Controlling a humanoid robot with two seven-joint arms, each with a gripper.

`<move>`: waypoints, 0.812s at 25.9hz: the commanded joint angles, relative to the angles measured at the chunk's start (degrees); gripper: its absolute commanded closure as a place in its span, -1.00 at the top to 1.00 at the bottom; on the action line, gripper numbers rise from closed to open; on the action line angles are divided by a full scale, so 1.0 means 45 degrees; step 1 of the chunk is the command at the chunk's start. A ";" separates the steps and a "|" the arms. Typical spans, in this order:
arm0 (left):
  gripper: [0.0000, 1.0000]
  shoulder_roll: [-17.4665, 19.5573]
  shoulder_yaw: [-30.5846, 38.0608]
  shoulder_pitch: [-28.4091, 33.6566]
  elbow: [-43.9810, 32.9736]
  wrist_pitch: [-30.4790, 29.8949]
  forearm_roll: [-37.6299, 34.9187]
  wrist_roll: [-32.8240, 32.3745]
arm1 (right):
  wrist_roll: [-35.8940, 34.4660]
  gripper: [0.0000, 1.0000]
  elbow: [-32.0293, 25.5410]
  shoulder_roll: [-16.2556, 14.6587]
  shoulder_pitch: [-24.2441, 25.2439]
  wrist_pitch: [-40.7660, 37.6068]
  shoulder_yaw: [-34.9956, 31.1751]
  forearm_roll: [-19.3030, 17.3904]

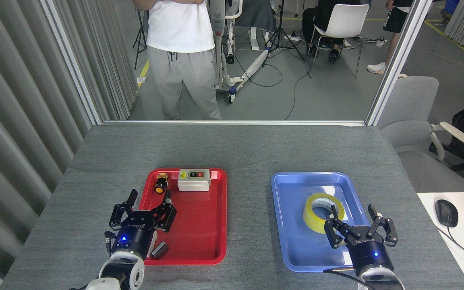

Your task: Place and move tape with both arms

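The yellow tape (323,212) lies flat in the blue tray (296,193), its hole facing up, free of any grip. My right gripper (361,223) hovers just in front of the roll over the tray's near right corner, fingers spread open and empty. My left gripper (143,205) stands open over the near left edge of the red tray (199,225), holding nothing.
The red tray holds a grey switch box (193,179), a small yellow button part (160,182) and a dark small piece (158,249) near its front. A person (181,56) stands beyond the table's far edge. A side desk with a mouse (445,212) is at right.
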 commanded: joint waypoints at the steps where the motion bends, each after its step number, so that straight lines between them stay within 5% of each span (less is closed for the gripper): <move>1: 1.00 0.0002 0.0065 0.0002 -0.0025 0.0004 0.0000 0.0005 | -0.0010 0.99 -0.0021 -0.0008 0.0011 0.0080 0.0103 -0.0049; 21: 1.00 0.0002 0.0241 0.0275 -0.0084 0.0023 0.0000 0.0005 | -0.0127 0.99 -0.0353 0.0265 0.0284 0.0060 0.0063 -0.0224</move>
